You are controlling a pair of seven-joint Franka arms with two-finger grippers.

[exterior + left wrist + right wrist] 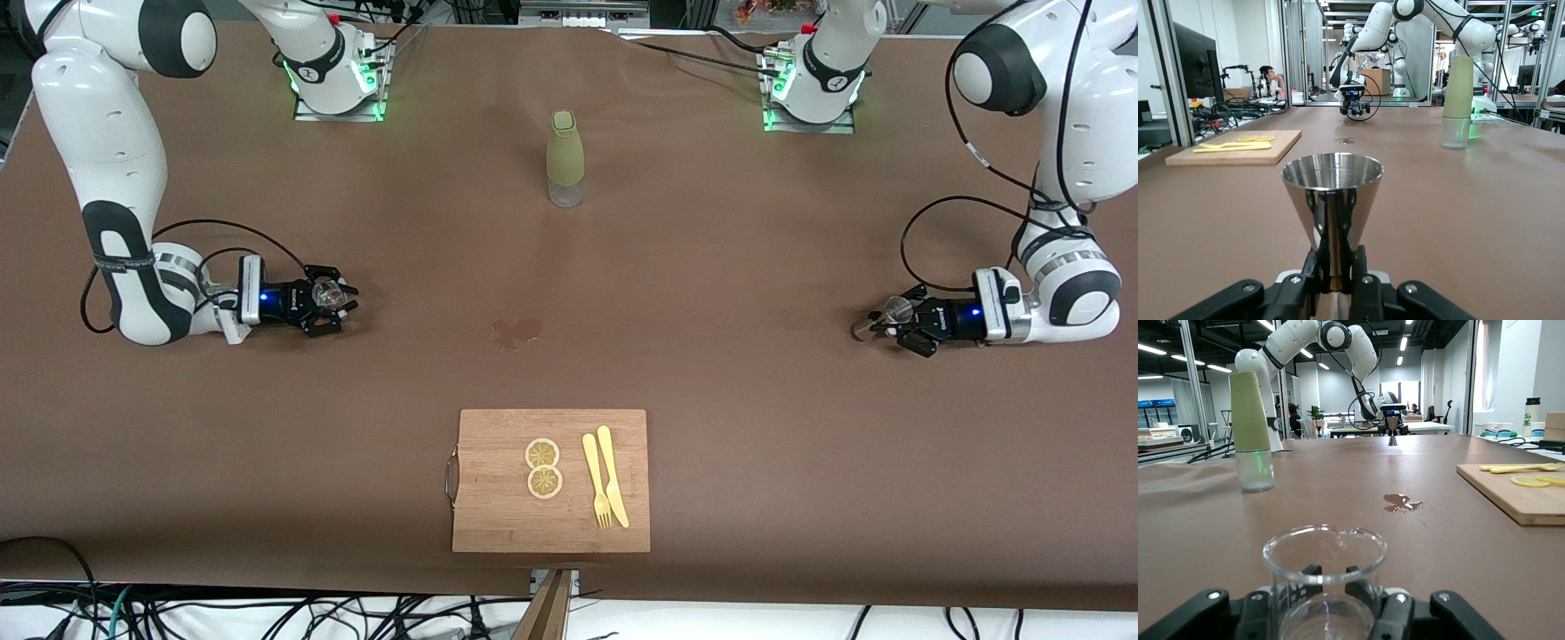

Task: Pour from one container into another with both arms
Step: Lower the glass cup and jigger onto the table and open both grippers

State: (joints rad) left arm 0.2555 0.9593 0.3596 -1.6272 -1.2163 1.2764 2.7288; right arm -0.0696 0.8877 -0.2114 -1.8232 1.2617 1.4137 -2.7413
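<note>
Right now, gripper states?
Left gripper: shut on the jigger, low at its end of the table.
Right gripper: shut on the glass, low at its end.

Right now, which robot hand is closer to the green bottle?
Right. The right gripper holds the glass tumbler nearer the green bottle; the left gripper, holding the jigger, is farther.

Lab hall: ceiling strip lights [1218, 368], metal frame posts [1161, 67], monitor [1198, 63], far desks [1431, 425].
</note>
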